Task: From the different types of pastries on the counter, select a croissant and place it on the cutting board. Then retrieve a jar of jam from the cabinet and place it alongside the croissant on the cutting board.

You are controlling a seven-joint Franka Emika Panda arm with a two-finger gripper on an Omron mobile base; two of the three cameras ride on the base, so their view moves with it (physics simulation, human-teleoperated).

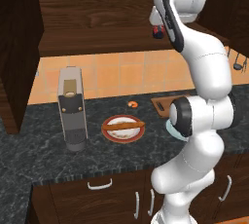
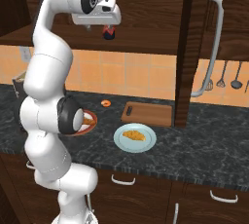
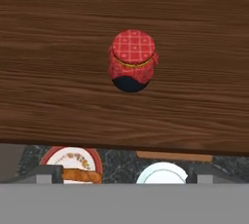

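up at the cabinet shelf (image 2: 146, 33) the gripper (image 3: 124, 177) is hanging over the jar (image 3: 133, 61), its two tips (image 3: 48, 175) standing wide apart and holding nothing. in the hand view the jar is sitting at about twelve o'clock from the midpoint between the tips, upright on the wood, with bare shelf all round it. in the right base view the jar (image 2: 109, 33) is peeking out just under the hand, at roughly five o'clock from it.

by the look of it the jar is going to handle as a small, stiff, fairly light thing: a hard rounded body, likely smooth and a bit slippery, under a cloth-like checked red lid that flares wider than the body. the lid skirt may give under the pads, so the safer hold is probably on the dark body below it, jaws closing across the width. dropping it from shelf height could be a risk.

further out, down on the counter (image 2: 204, 140), the board (image 2: 148, 114) is lying bare, so the croissant step is seemingly not done. a golden pastry (image 2: 133, 135) is resting on a pale plate (image 2: 151, 142) at six o'clock from the board, an orange curl (image 2: 105, 103) is lying at nine o'clock from it, and a brown stick (image 1: 124, 125) is lying across a red plate (image 1: 108, 131).
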